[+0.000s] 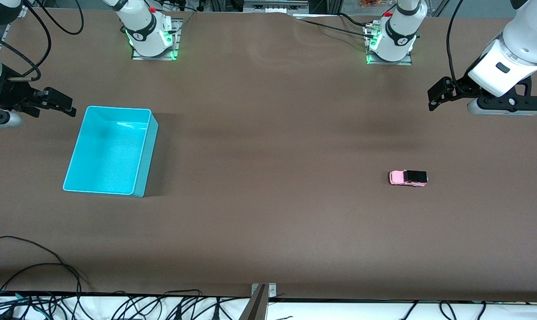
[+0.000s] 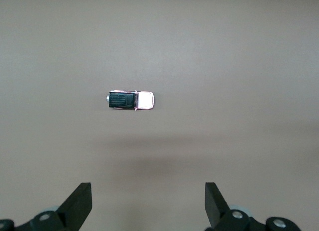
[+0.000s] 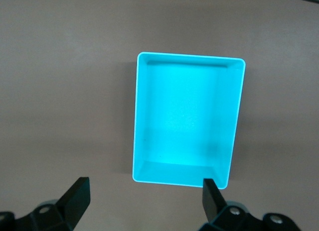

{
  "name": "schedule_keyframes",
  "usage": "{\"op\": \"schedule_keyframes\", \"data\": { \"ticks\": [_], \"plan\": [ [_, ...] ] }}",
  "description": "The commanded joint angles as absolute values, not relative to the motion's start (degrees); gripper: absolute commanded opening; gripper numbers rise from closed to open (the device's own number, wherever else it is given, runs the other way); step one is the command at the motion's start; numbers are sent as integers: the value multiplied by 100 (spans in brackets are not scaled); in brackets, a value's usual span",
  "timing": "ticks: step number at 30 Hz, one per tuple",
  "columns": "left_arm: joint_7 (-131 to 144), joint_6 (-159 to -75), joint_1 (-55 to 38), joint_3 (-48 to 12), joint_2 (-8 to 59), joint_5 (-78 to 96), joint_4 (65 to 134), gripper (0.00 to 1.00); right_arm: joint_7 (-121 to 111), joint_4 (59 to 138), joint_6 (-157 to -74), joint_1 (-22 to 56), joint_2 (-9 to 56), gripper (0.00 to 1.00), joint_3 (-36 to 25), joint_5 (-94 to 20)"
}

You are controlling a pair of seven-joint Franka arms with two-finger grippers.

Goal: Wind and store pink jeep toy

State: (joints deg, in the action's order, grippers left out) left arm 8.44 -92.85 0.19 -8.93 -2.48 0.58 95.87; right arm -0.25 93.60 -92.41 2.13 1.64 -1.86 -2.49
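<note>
Pink jeep toy (image 1: pixel 408 178) upright on its wheels on the bare brown table (image 1: pixel 268 178), toward the left arm's end, black roof up, untouched; also in the left wrist view (image 2: pixel 131 99). Well apart from it, toward the right arm's end, a turquoise bin (image 1: pixel 145 151), open side up, nothing inside (image 3: pixel 142 116). Left gripper (image 1: pixel 438 94) up in the air over the table at the left arm's end, fingers (image 2: pixel 79 201) spread wide, holding nothing. Right gripper (image 1: pixel 58 104) up in the air just beside the bin at the right arm's end, fingers (image 3: pixel 77 196) likewise wide apart and empty.
</note>
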Motion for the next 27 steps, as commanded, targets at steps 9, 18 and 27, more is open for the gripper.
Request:
{"op": "schedule_keyframes", "data": {
  "ticks": [9, 18, 27],
  "plan": [
    [738, -9088, 62, -905, -246, 176, 9457, 100, -62, 9237, -9132, 185, 193, 100, -202, -352],
    [738, -9070, 62, -905, -246, 176, 9457, 100, -36, 9237, -9132, 185, 193, 100, -202, -352],
    [738, -9062, 62, -905, -246, 176, 9457, 100, -9, 9246, -9132, 193, 193, 100, -202, -352]
  ]
}}
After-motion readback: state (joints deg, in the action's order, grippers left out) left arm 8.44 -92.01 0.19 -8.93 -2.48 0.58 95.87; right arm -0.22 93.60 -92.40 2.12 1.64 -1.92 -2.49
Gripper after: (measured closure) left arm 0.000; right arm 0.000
